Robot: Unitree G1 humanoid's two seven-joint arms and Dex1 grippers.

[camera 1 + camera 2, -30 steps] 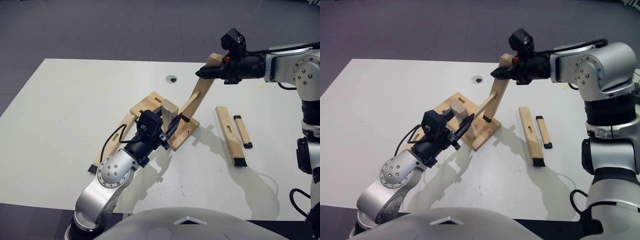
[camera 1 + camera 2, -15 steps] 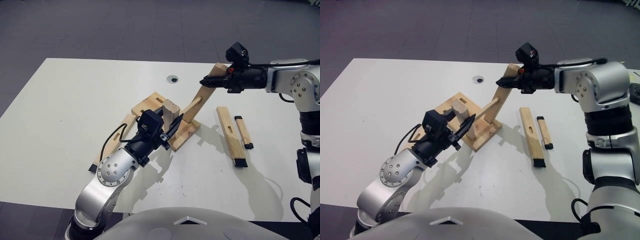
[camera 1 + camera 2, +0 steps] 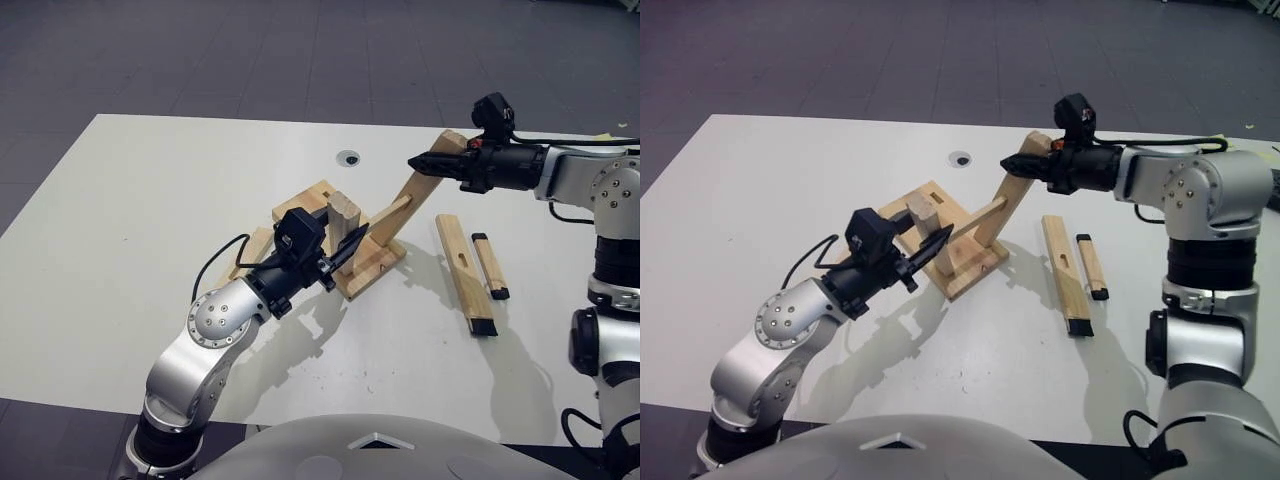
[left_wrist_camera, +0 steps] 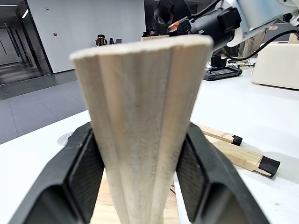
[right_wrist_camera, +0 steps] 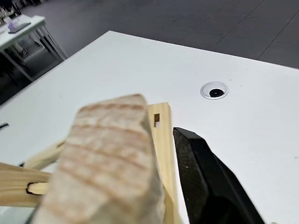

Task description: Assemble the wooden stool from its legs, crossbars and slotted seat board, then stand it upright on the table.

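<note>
One leg held at the seat board [image 3: 375,268], the other just let go.
The left gripper [image 3: 345,245] clamps the short leg [image 3: 343,213] standing on the seat board; the right gripper [image 3: 425,163] opens at the top of the tilted leg [image 3: 415,195] rising from it.

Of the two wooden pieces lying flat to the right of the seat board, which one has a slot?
The longer, wider piece, nearer the seat board; the other piece is shorter and thinner, with no visible slot.
</note>
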